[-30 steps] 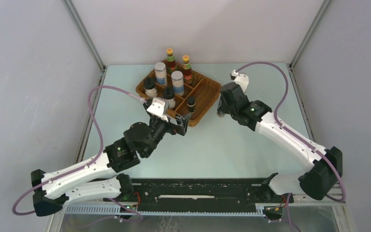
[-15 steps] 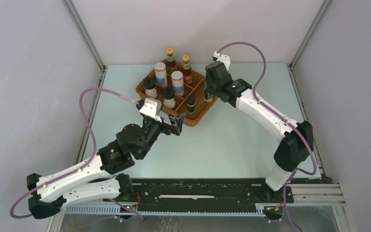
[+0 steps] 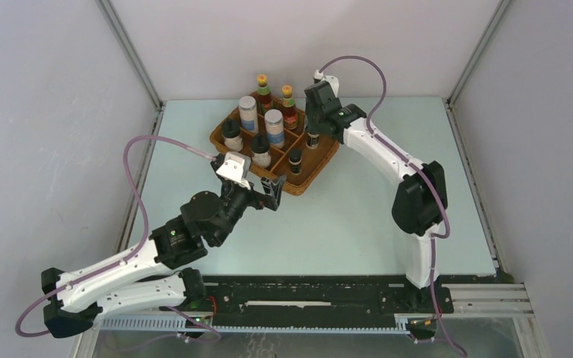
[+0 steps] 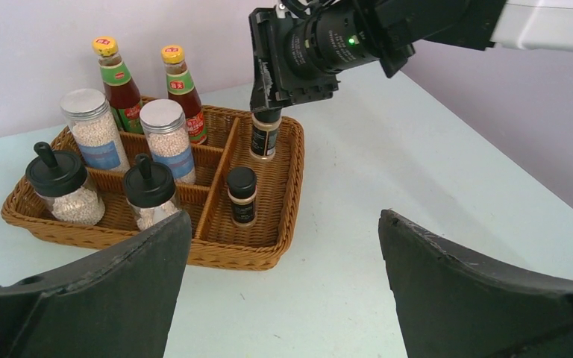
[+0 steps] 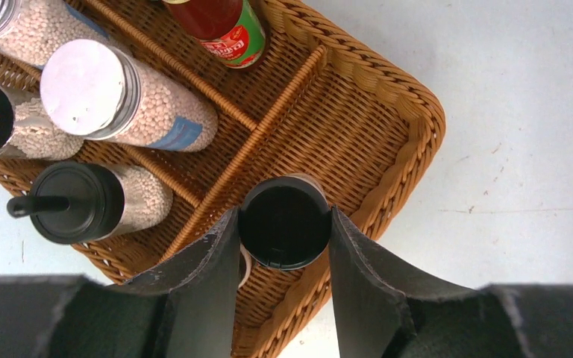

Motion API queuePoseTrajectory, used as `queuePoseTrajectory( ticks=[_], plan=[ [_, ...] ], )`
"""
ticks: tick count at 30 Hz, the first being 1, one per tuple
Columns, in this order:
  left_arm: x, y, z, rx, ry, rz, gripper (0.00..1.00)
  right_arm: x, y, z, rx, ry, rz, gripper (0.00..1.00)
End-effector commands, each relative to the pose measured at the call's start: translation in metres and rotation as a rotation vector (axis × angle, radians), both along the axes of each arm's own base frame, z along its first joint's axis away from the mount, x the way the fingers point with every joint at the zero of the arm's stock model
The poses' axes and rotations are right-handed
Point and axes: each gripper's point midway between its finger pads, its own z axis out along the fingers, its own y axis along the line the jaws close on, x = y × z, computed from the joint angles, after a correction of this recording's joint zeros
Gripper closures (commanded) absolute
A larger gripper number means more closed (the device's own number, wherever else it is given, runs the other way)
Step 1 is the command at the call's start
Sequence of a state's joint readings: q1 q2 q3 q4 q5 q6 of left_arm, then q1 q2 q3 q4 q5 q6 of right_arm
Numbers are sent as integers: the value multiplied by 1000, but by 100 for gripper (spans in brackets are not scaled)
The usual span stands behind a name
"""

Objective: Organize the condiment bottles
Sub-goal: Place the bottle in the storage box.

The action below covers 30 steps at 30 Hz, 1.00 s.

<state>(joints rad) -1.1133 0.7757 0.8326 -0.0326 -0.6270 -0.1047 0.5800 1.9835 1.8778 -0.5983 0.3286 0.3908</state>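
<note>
While hanging upright over wicker tray's (image 5: pixel 410 149) right compartment, sits pinched in right gripper (image 5: pixel 283 224): tiny dark vial (image 4: pixel 263 140), axis vertical, body below jaws; left gripper (image 4: pixel 281 224) wide, empty, off tray's near rim.

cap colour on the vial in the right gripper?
Black. The vial shows its cap best in the right wrist view, from straight above.

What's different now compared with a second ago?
The right hand, still gripping a small dark vial, swung left from the table beside the wicker tray to the tray's right-hand compartment. The left hand, open, drew back slightly toward its base. The tray and the seven bottles standing in it stayed put.
</note>
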Motion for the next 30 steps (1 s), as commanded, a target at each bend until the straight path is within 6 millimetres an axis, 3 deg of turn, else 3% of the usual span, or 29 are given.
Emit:
queuePoseTrajectory(
  ticks=[1,16,30],
  plan=[
    [2,4,4,8,-20,26,0,17,3,8,6,-15,17,100],
    [5,4,5,12,-40,36,0,38,-8,-28,-32,40,-7,100],
    [6,5,0,21,-47,47,0,51,-4,-47,-40,62,4,100]
  ],
)
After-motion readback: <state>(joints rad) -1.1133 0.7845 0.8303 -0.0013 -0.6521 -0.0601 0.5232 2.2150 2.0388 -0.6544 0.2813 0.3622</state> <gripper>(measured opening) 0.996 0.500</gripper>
